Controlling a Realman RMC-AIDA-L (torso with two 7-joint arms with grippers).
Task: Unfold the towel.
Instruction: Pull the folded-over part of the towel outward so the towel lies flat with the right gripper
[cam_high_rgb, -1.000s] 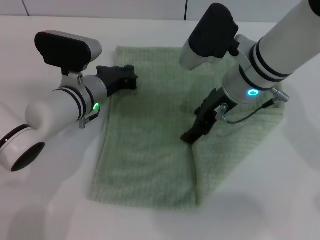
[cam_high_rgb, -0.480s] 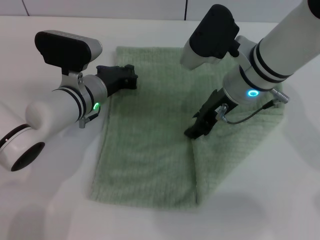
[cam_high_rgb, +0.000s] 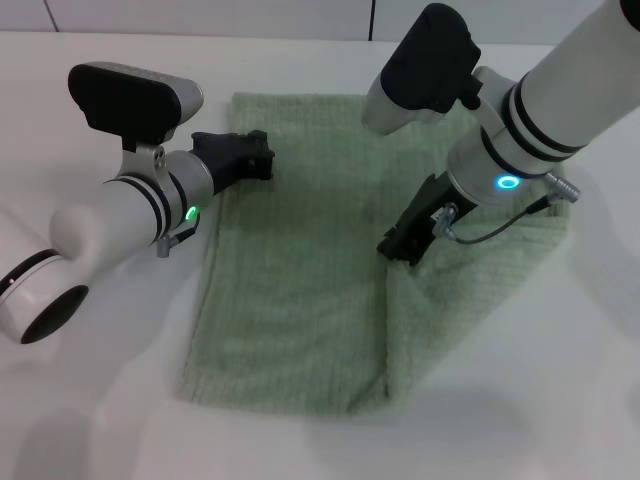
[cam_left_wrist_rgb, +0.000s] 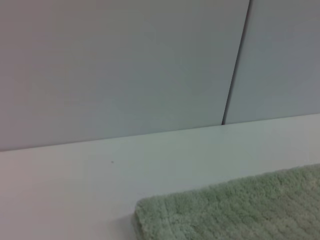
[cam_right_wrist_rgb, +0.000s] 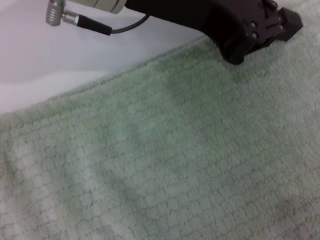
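Observation:
The pale green towel (cam_high_rgb: 300, 260) lies on the white table, its right part doubled over as a flap (cam_high_rgb: 470, 270). My right gripper (cam_high_rgb: 403, 246) is at the flap's inner edge, closing on it, and that edge stands raised off the layer beneath. My left gripper (cam_high_rgb: 248, 155) rests at the towel's far left edge, near the back corner. That corner of the towel (cam_left_wrist_rgb: 225, 215) shows in the left wrist view. The right wrist view is filled by the towel (cam_right_wrist_rgb: 165, 160), with the black right gripper (cam_right_wrist_rgb: 277, 25) above it.
The white table (cam_high_rgb: 90, 400) extends on all sides of the towel. A grey wall with a dark seam (cam_left_wrist_rgb: 235, 65) rises behind the table's back edge. A cable with a metal plug (cam_high_rgb: 560, 192) hangs off the right wrist.
The right gripper has nearly closed on the flap's inner edge. The flap's near edge has bunched and lifted. The left arm has not moved.

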